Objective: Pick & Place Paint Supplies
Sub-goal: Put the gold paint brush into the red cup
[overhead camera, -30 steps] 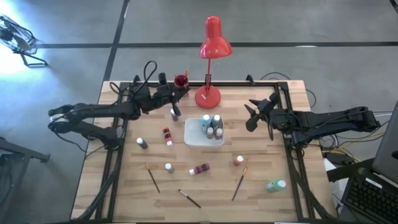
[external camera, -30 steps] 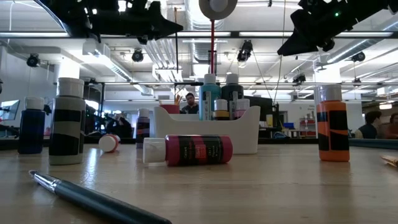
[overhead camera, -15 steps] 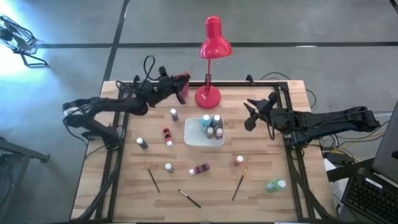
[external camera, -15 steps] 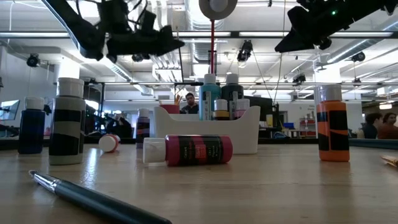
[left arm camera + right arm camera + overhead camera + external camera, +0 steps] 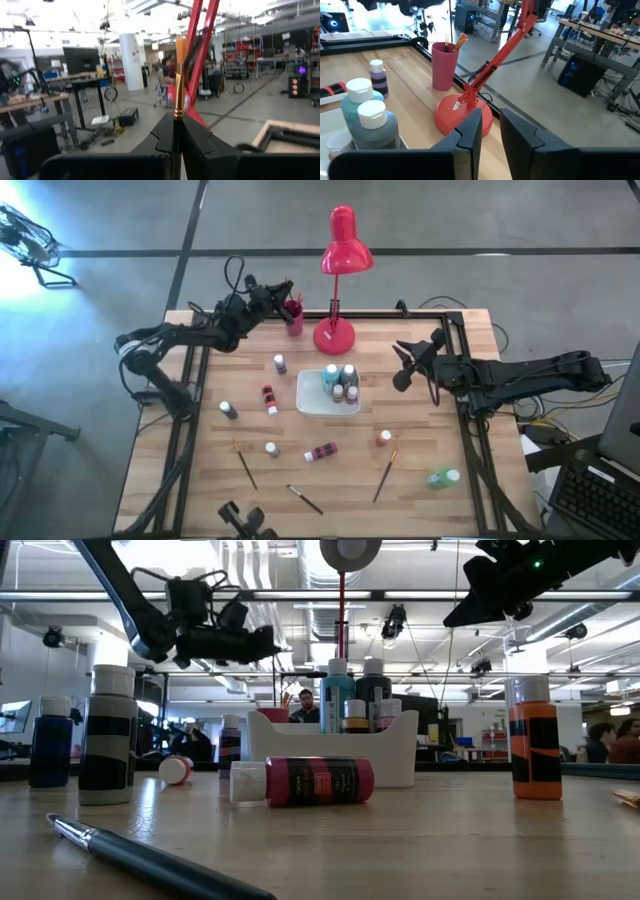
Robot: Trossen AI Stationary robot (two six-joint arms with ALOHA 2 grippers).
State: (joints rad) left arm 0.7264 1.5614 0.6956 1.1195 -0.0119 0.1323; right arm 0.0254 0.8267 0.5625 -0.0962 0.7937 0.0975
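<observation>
My left gripper (image 5: 281,287) hangs above the table's far left part, close to the red cup (image 5: 295,318), and is shut on a thin brush (image 5: 178,80) with orange bristles. The cup (image 5: 444,65) holds other brushes. Several small paint bottles stand in the white tray (image 5: 310,406). Others stand or lie on the wood, such as a purple one (image 5: 280,363) and a red one (image 5: 322,451). Loose brushes (image 5: 245,463) lie near the front. My right gripper (image 5: 400,365) hovers right of the tray, open by a narrow gap (image 5: 490,125), with nothing in it. My left gripper pinches the brush's dark handle (image 5: 176,125) just behind the gold ferrule, between its two fingers. The brush stands upright across the fingers, and its bristle end (image 5: 180,50) sticks up above them. It is lifted clear of the table. The fingers hide the rest of the handle.
The red desk lamp (image 5: 334,335) stands on its round base at the far edge, just right of the cup, its stem rising from the base. A green bottle (image 5: 443,477) lies near the front right. Black frame rails (image 5: 180,440) run along the table's sides.
My left gripper, shut on the brush, has swung toward the table's far edge and come lower, ending beside the red cup. The brush has travelled with it, clear of the table.
</observation>
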